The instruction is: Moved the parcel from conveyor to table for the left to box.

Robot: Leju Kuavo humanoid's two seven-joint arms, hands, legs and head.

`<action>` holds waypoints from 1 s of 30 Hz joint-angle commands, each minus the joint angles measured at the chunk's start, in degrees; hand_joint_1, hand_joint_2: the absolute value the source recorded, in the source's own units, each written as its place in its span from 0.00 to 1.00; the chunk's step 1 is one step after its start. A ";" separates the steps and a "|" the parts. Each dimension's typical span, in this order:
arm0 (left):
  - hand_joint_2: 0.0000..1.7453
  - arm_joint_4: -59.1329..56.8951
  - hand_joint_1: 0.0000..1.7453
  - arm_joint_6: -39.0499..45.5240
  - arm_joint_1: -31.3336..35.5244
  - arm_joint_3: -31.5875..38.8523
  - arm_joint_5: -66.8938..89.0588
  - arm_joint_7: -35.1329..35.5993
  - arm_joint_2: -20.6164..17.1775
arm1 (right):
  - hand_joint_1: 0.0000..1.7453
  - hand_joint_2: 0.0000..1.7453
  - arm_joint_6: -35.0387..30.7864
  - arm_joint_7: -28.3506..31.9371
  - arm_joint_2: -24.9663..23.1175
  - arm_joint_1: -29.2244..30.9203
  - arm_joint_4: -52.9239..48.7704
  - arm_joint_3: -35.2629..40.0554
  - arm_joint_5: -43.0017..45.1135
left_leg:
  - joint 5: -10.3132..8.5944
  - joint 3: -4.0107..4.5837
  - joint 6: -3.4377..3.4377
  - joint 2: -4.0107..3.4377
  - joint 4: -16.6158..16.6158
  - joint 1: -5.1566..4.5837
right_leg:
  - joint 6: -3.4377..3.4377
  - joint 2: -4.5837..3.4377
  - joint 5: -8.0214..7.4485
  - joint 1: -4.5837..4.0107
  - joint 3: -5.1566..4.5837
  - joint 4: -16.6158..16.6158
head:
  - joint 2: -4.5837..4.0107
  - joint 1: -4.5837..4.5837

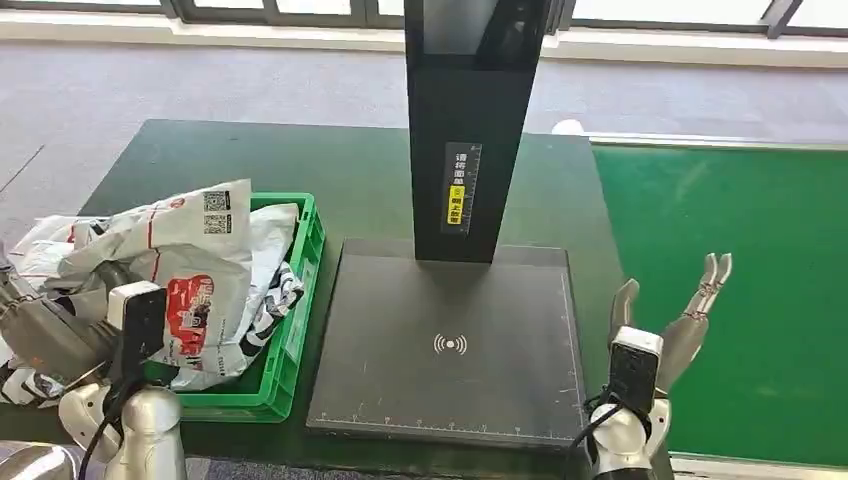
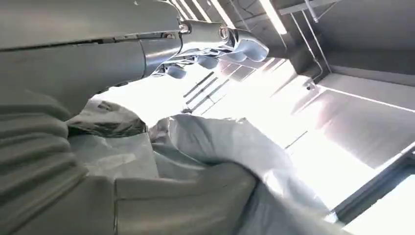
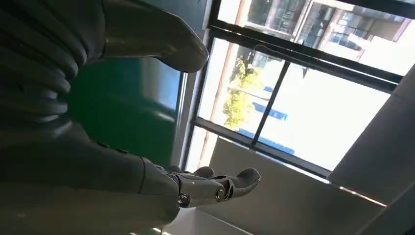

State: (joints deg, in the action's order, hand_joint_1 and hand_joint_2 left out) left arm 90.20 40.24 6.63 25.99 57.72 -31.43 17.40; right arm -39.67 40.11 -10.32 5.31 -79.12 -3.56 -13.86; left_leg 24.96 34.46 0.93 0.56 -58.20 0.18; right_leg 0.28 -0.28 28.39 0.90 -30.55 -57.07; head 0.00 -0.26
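A white parcel [image 1: 185, 275] with red print and a label lies on top of other bags in the green crate [image 1: 311, 245] at the table's left. My left hand [image 1: 45, 335] is at the parcel's left end. In the left wrist view the crumpled grey-white parcel [image 2: 220, 147] lies against the thumb [image 2: 186, 205], while the fingers [image 2: 215, 36] stretch out above it with a bright gap between. My right hand [image 1: 680, 320] hovers at the edge of the green conveyor [image 1: 740, 280], fingers [image 3: 220, 183] and thumb [image 3: 156, 39] spread, holding nothing.
A black scanner stand has a flat base [image 1: 450, 340] in the middle of the dark green table [image 1: 300, 160] and a tall column [image 1: 470, 130] behind it. More white bags [image 1: 50, 240] spill over the table's left edge. Grey carpet lies beyond.
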 commanded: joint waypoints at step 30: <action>1.00 -21.16 0.00 -8.45 2.33 -11.95 -25.24 -8.17 1.15 | 0.00 1.00 1.18 -0.11 0.84 2.35 4.72 -4.18 -0.34 | -0.09 -0.10 -0.03 0.30 0.12 -0.05 | 0.00 0.37 0.02 0.06 0.10 0.16 | 0.00 -0.02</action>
State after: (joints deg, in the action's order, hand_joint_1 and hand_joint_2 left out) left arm 81.30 39.78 7.27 25.11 44.99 -38.62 17.44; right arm -39.39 40.11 -10.27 6.45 -76.65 -4.37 -14.23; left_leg 24.97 34.43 0.93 0.53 -58.21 0.17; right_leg 0.28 -0.29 28.39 0.93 -30.67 -57.05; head 0.00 -0.28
